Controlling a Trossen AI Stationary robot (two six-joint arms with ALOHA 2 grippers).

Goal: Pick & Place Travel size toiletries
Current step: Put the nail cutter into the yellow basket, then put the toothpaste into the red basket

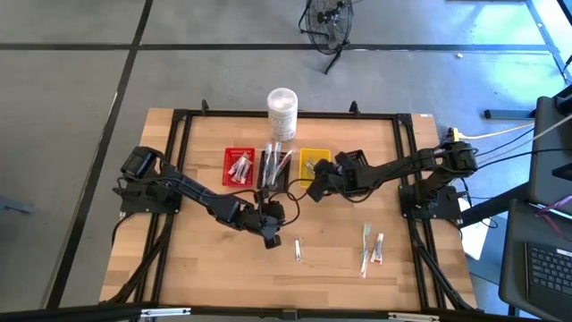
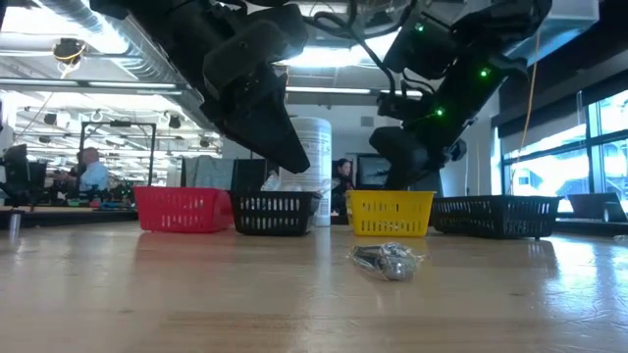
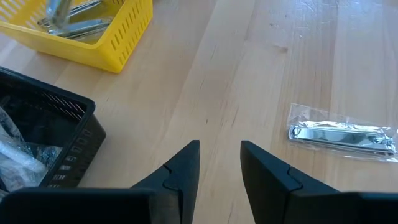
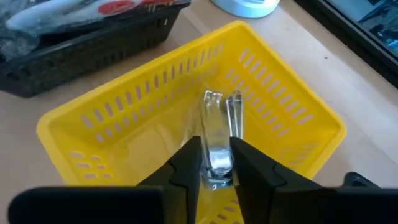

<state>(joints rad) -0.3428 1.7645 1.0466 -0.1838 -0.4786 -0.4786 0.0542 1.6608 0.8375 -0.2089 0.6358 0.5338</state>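
Note:
My right gripper (image 4: 215, 163) hangs over the yellow basket (image 1: 304, 157) and is opening to let go of a silvery nail clipper in clear wrap (image 4: 214, 134). Another clipper (image 4: 235, 112) lies on the basket floor. My left gripper (image 3: 220, 157) is open and empty, low over bare table (image 1: 269, 235), just on the near side of the black basket (image 1: 273, 168). A wrapped clipper (image 3: 342, 134) lies flat on the wood a little way ahead of it (image 1: 298, 249). Farther right on the table lie a pale toothbrush (image 1: 365, 246) and a small white tube (image 1: 377, 250). My right gripper is releasing the wrapped nail clipper from between its two fingers near the clipper's nearer end (image 4: 217, 168), coming from above and pointing down into the yellow basket. The clipper runs on ahead of the fingertips toward the basket floor; whether its far end rests there I cannot tell.
The red basket (image 1: 238, 166) holds white tubes and the black basket holds wrapped long items. A tall white container (image 1: 281, 109) stands behind the baskets. In the low view people sit in the room beyond the table. Bare wood stretches along the near edge (image 1: 223, 277).

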